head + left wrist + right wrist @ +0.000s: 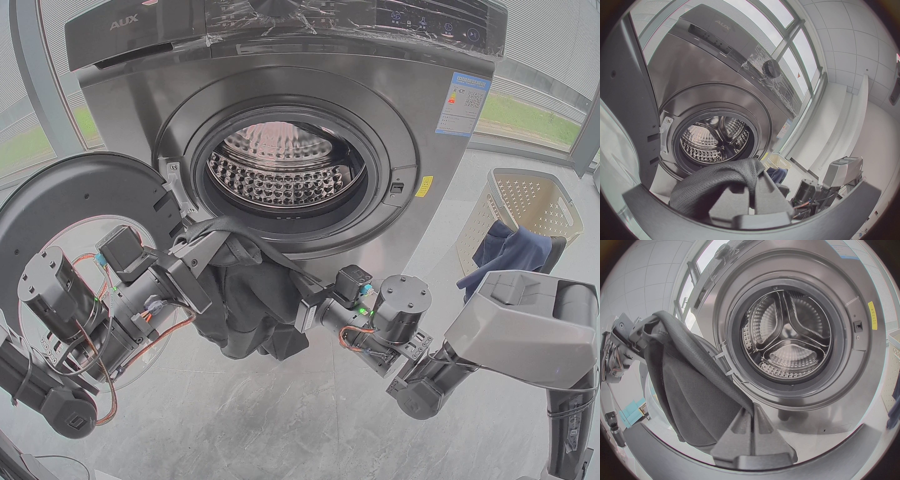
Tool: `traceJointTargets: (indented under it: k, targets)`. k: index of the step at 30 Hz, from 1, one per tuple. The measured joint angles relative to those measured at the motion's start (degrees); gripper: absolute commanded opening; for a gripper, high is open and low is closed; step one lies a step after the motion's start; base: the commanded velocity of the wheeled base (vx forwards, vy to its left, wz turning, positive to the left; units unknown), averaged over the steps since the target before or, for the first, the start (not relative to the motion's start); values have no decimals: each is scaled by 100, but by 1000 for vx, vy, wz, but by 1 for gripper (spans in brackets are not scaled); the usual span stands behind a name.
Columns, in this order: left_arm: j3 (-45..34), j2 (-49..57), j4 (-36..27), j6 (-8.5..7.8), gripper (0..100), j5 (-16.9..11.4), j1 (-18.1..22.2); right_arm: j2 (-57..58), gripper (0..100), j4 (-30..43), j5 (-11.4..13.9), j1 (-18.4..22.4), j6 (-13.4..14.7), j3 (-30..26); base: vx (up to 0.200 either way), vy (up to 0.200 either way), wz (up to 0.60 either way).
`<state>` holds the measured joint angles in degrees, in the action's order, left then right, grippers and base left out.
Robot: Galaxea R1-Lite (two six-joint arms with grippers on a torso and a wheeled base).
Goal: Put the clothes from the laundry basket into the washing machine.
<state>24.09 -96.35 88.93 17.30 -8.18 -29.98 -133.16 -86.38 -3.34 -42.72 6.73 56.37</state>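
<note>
From the head view, the washing machine (300,81) takes up the upper middle of the frame. Its door (69,194) is swung open at the left, and the steel drum (281,169) shines inside the opening. Just below that opening, at the centre of the frame, a dark garment (250,306) hangs outside the machine between the two arms. The left gripper (195,240) pinches its upper left end and the right gripper (301,285) pinches its upper right edge. A band of cloth stretches between them, and the rest sags toward the floor (281,425). At the right edge the laundry basket (537,194) stands on the floor beside the machine, with a blue garment (512,250) draped over its near rim.

From the left wrist view, the left gripper's fingers are pressed together on the dark mesh cloth, which bunches over them. The drum's mouth lies beyond the cloth. The basket with the blue garment is farther off beside the machine.

From the right wrist view, the right gripper's fingers are shut tight on a thin edge of the dark garment. The cloth runs from there to the left gripper and hangs as a sheet in front of the open door, beside the drum's mouth.
</note>
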Motion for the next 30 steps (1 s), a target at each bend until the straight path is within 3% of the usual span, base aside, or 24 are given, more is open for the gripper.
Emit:
traceJointTargets:
  k: [14,23,30]
  targets:
    - [-34,-6,-2,-4,0,-27,43,1169,0,274,-45,571,7,-441,0,0,0]
    - [-52,-12,-2,-4,0,-30,32,1342,0,657,-122,978,-4,-15,0,0,0]
    - [-55,7,0,-12,0,-29,-37,1084,0,692,-254,959,-11,173,0,0,0]
